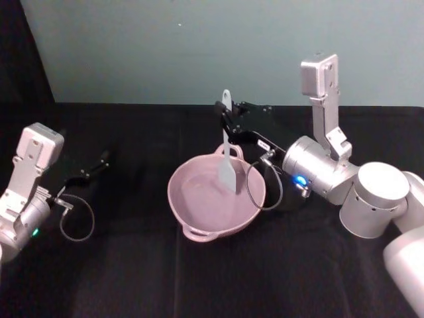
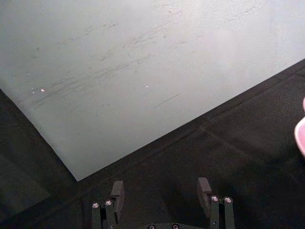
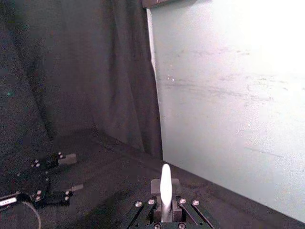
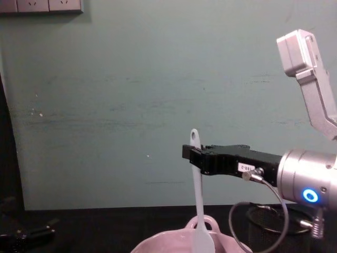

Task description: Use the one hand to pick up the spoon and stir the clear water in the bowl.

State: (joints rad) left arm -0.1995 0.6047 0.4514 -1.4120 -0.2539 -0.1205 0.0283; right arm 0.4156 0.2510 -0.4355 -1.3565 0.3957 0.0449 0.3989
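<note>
Near the middle of the table (image 1: 132, 285) sits the bowl (image 1: 192, 202). Reaching in from the right, the right gripper (image 1: 225, 121) pinches the spoon (image 1: 229, 169) high on its handle; it hangs upright, head straight below inside the bowl. The left gripper (image 1: 101, 161) idles far left, jaws apart.

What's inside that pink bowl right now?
The flat head of the white spoon dips into the bowl, held upright by the right gripper. Any water is too clear to see; the spoon head hides the wall behind it. The left gripper sits apart, open.
</note>
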